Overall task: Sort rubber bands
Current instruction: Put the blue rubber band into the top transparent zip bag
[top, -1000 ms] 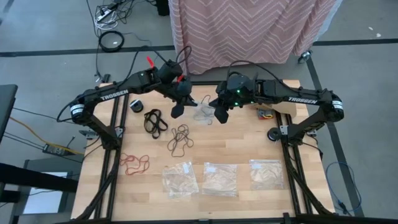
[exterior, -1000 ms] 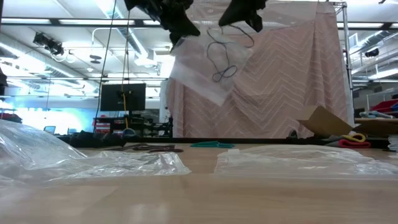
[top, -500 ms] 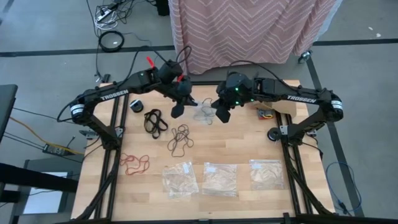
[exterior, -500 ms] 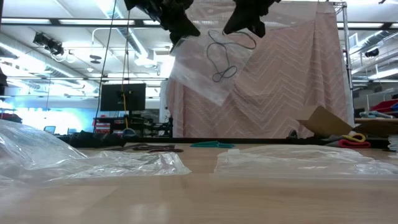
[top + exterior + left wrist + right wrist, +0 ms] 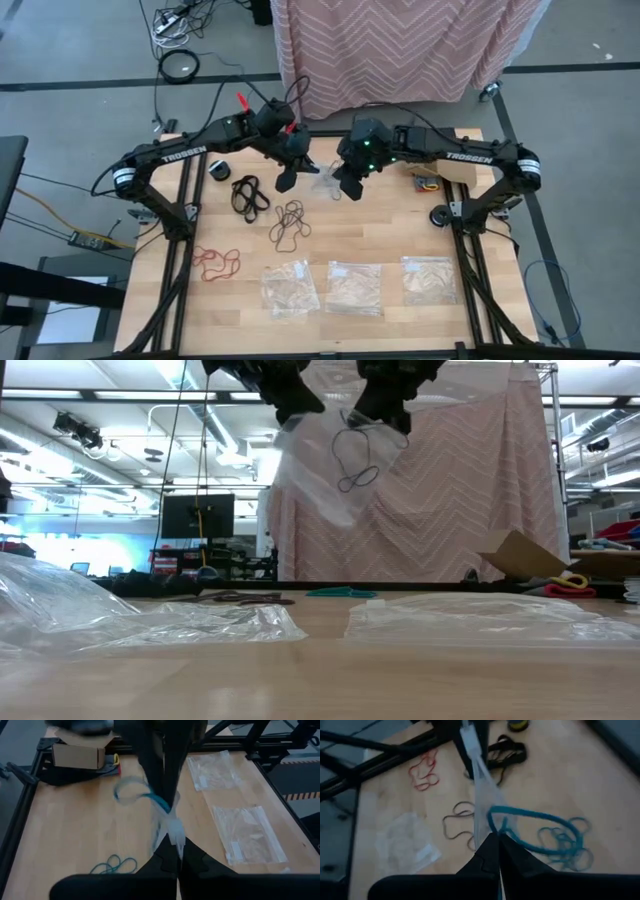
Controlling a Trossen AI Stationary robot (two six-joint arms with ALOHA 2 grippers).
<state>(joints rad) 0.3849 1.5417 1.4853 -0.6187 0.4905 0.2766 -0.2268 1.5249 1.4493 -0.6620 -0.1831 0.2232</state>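
Wooden table, both arms raised over its far middle, a clear bag hanging from the left one, a teal band held at it by the right.

A teal-blue rubber band hangs at the clear plastic bag held aloft; left claw is clamped shut on the bag's edge, right claw on the band. More teal bands lie below; black, dark brown and red clusters lie nearer the left arm.

Bare wood lies open in the table middle. 3 clear bags line the near edge; rubber bands clutter the left half; a cardboard box blocks the far right corner.
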